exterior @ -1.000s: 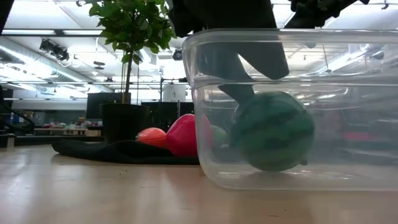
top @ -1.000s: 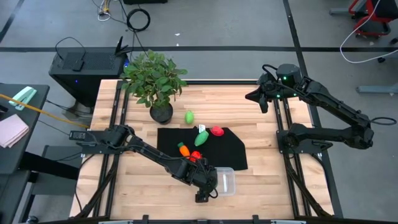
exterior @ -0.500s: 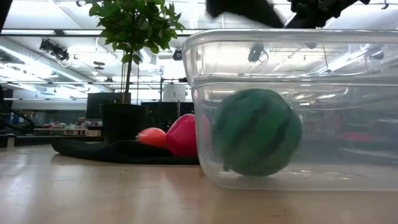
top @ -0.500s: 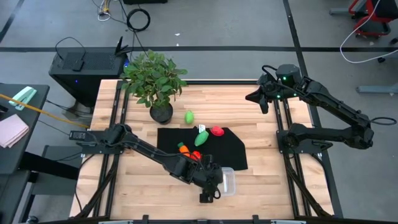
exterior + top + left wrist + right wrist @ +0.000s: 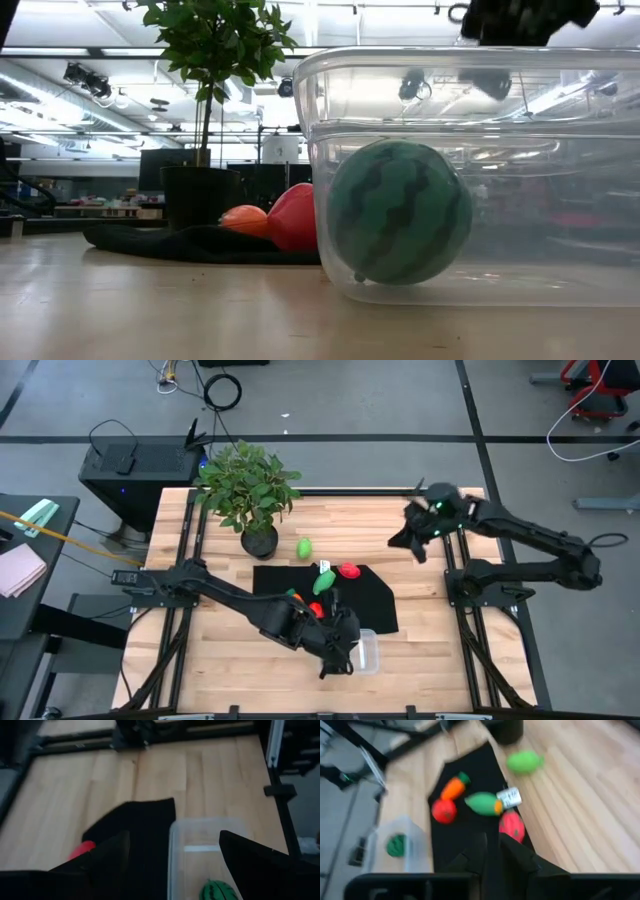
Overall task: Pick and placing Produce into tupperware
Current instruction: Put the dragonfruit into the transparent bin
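From above, the left gripper hangs over the clear tupperware at the black mat's five o'clock corner; the carrot, tomato, green pod and strawberry lie on the mat, the lime-green fruit just off it at eleven o'clock. The right gripper hovers off near two o'clock. At table height the toy watermelon rests inside the tub, round, no real long axis. The left wrist view shows fingers spread wide, holding nothing. The right wrist view shows jaws nearly closed, empty; the carrot's long axis runs diagonally, leaves toward the potted plant. I'd worry both arms reaching the mat together could collide, or nudge the light tub.
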You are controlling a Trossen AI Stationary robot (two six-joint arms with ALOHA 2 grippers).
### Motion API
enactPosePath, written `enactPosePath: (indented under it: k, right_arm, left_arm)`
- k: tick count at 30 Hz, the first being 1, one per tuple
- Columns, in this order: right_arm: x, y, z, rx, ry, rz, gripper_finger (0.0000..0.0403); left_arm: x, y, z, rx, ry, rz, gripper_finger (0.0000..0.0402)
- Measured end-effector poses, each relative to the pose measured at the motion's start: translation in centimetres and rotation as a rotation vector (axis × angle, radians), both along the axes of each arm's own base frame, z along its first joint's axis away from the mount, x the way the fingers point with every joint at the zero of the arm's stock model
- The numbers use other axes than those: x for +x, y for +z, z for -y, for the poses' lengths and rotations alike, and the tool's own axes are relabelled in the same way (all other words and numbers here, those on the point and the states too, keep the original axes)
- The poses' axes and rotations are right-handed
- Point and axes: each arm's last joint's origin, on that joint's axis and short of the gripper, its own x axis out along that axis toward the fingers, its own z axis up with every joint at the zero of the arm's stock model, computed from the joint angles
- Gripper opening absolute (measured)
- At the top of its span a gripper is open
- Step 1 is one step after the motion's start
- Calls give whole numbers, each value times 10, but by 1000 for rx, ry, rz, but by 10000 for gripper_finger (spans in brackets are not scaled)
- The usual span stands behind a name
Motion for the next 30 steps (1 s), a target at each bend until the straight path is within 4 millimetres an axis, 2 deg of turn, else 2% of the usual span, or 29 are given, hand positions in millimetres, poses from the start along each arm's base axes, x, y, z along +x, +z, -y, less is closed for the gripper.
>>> enactPosePath:
  k: [8, 15, 23, 30]
  right_arm:
    - [41, -41, -7, -143, 92, 53, 176]
    - [69, -71, -8, -265, 122, -59, 257]
    - [94, -111, -12, -267, 187, -181, 276]
    - [106, -130, -12, -321, 189, -218, 279]
  left_arm:
    - [-5, 15, -1, -2, 55, 39, 313]
    - [-9, 19, 5, -44, 74, 54, 313]
    - [-13, 26, 4, -50, 122, 91, 313]
    - [-16, 31, 2, -42, 137, 108, 313]
